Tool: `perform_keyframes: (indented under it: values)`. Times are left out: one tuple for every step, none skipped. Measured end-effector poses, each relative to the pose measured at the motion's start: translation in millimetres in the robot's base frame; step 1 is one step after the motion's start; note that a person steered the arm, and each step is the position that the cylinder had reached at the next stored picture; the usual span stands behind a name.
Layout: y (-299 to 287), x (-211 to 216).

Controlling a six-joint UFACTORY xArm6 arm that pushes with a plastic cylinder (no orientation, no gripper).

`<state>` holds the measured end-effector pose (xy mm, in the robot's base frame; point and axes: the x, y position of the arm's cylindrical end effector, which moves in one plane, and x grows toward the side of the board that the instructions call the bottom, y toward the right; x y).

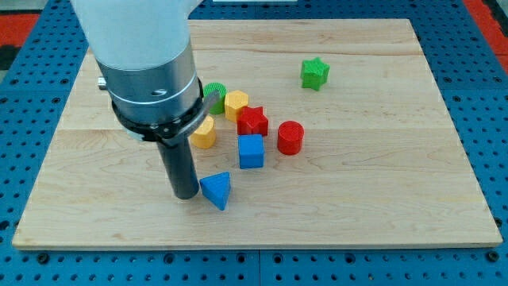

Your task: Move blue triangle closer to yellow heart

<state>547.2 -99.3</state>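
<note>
A pale wooden table (381,159) seen from above and in front, with a small blue triangle (216,190) as the landmark, lying toward the view's bottom, a little left of centre. It is a plain blue wedge with flat faces and crisp edges, one corner pointing down the view. It looks light, hard and smooth — likely to slide easily and to spin if pushed off-centre, so a push is best placed squarely on a flat side. There are no fingers here, only a dark rod; my tip (186,195) stands just left of the triangle, touching or nearly so. The yellow heart (205,133) sits above the triangle, partly hidden by the arm. Above and right of the triangle lie a blue cube (251,151), a red star (253,121), a red cylinder (290,137) and a yellow hexagon (236,103) — a green star (314,73) lies farther off, well apart.
</note>
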Motion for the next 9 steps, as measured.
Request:
perform_keyframes:
  values:
    - [-16,4]
    - [-16,-3]
    - [-16,-3]
    - [-16,-1]
    - [-22,-1]
    - [-38,-1]
    - [-38,-1]
    - [-38,-1]
    - [-35,8]
